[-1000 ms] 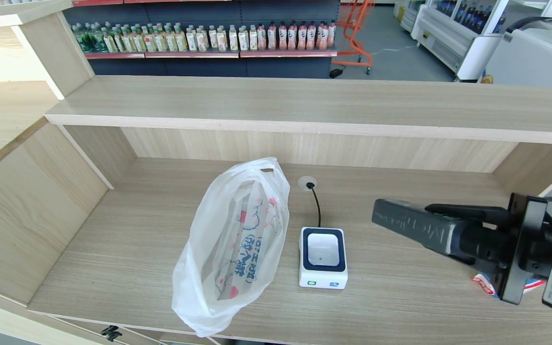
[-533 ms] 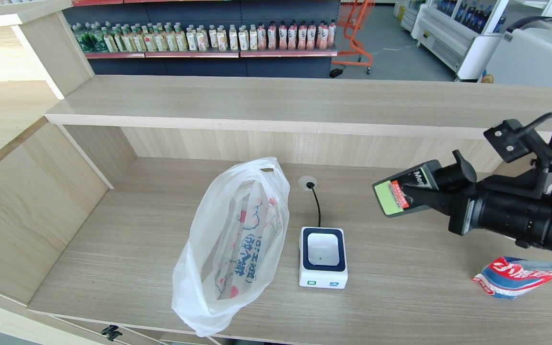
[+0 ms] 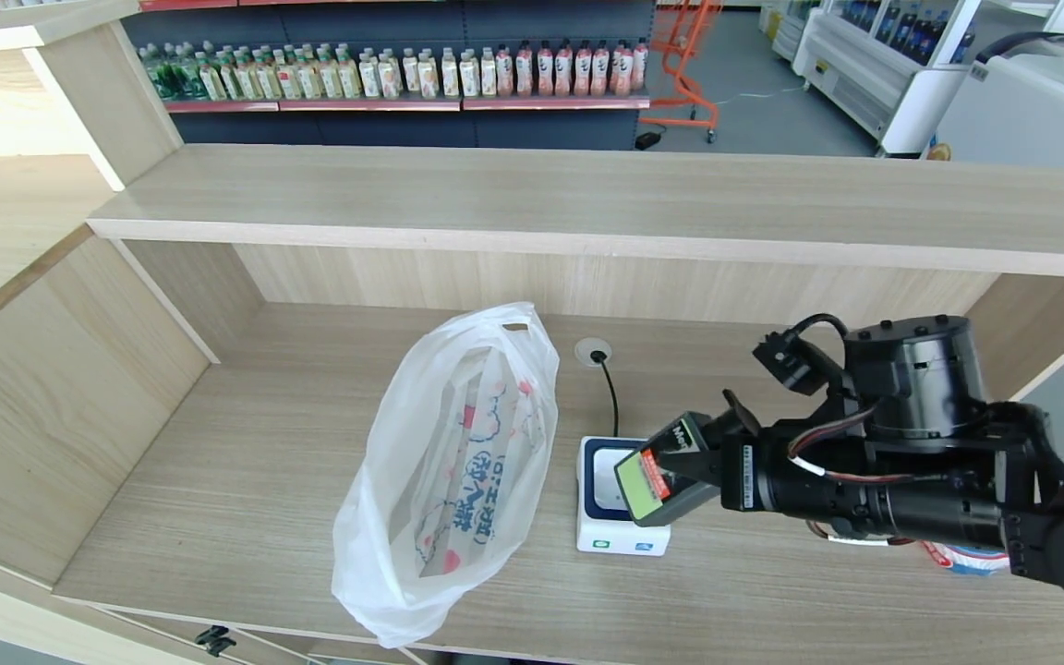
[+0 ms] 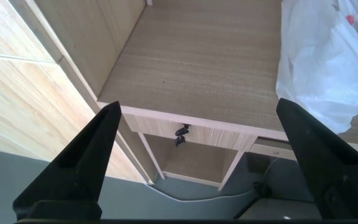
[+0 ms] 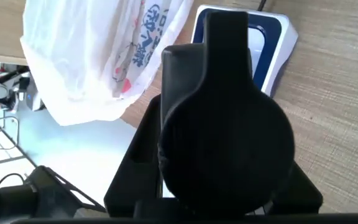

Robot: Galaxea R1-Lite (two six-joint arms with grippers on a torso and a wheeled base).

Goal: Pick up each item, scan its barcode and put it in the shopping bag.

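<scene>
1. Clamping a dark box (image 3: 640,485) between its fingers, the right pincer (image 3: 698,454) hangs just above the scanner (image 3: 602,538), near the middle of the tabletop (image 3: 246,480).
2. The box is tilted. Its end with a green and red label points down and toward the robot's left, and in the head view it covers the right part of the scanner's window. Whether the box touches the scanner cannot be told.
3. In the right wrist view, one dark finger of the right pincer lies along the box, with the scanner's blue-framed window just beyond it.
4. The left pincer (image 4: 197,109) has its fingers (image 4: 86,162) spread wide apart and holds nothing. It hangs off the near edge of the tabletop, with the bottom of the shopping bag (image 3: 384,554) close by.
5. The shopping bag is thin white plastic and lies on the tabletop just to the left of the scanner, its handles toward the back wall. A printed pattern runs lengthwise along it.
6. The scanner is white with a dark blue frame. Its black cable (image 3: 610,392) runs back to a round hole in the tabletop.
7. A red-and-blue packet (image 3: 966,557) lies on the tabletop at the robot's right, mostly hidden behind the right arm.
</scene>
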